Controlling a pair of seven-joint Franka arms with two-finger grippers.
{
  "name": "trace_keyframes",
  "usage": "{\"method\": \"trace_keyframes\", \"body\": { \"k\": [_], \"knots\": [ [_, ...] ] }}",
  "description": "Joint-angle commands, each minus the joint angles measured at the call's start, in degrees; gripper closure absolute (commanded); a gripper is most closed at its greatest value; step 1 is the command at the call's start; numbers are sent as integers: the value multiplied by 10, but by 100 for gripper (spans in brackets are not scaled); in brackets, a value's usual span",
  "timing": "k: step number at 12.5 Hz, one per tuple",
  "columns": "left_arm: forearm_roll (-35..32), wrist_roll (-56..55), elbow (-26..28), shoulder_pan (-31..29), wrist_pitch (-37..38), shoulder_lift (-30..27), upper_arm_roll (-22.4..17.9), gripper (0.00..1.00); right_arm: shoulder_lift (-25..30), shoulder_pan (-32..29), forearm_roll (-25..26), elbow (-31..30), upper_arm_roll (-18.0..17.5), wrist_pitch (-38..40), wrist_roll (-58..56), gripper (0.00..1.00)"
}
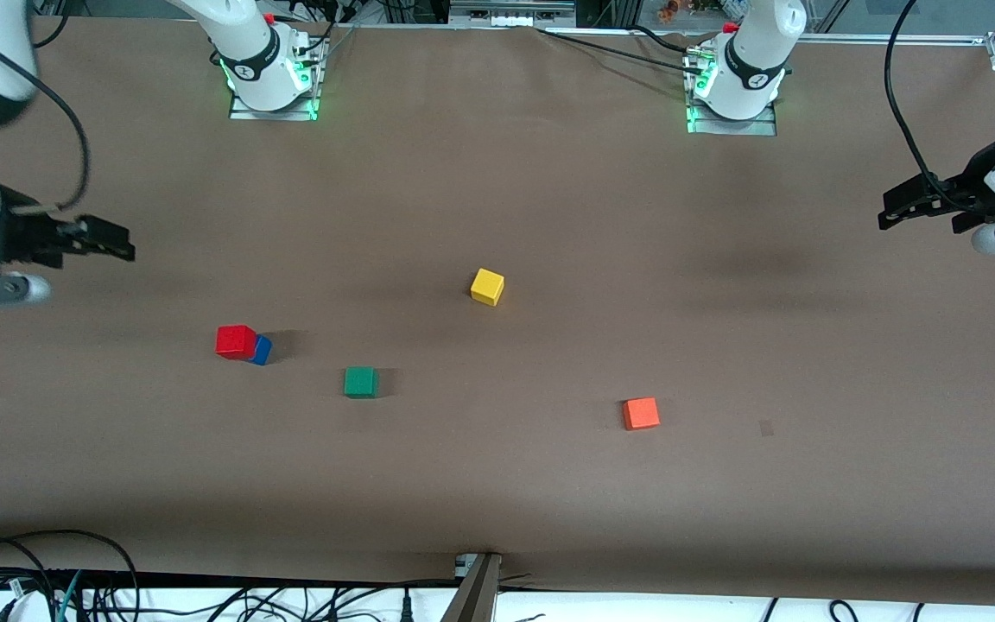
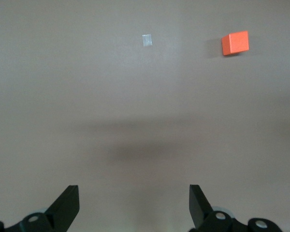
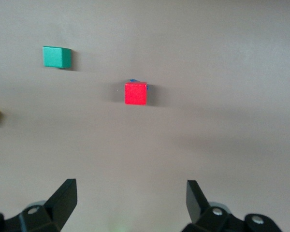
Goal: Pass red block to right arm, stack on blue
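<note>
The red block (image 1: pixel 235 341) sits on top of the blue block (image 1: pixel 261 350), which shows only as a sliver beside it, toward the right arm's end of the table. In the right wrist view the red block (image 3: pixel 136 93) covers the blue block (image 3: pixel 133 80) almost fully. My right gripper (image 1: pixel 117 242) is open and empty, up in the air at its end of the table, apart from the stack; its fingers (image 3: pixel 63 198) frame bare table. My left gripper (image 1: pixel 895 212) is open and empty, up in the air at its own end; its fingers (image 2: pixel 67 205) frame bare table.
A yellow cube (image 1: pixel 487 286) lies mid-table. A green cube (image 1: pixel 360 381) lies nearer the front camera, beside the stack. An orange cube (image 1: pixel 640 413) lies toward the left arm's end. Cables run along the table's front edge.
</note>
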State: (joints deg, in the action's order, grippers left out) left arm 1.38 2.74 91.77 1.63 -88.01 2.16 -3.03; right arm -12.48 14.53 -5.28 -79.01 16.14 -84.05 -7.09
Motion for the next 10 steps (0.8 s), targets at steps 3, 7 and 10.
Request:
{"method": "trace_keyframes", "body": {
  "k": [3,7,10],
  "knots": [
    [-36,-5,4,-1,14,-9,2,0,90,-67,81,-40,-128,26,-11,0],
    [-38,-5,3,0,21,-9,3,0,112,-72,77,-65,-131,29,-4,0],
    [-38,-5,3,0,23,-9,3,0,93,-72,76,-56,-118,29,-6,0]
  ]
}}
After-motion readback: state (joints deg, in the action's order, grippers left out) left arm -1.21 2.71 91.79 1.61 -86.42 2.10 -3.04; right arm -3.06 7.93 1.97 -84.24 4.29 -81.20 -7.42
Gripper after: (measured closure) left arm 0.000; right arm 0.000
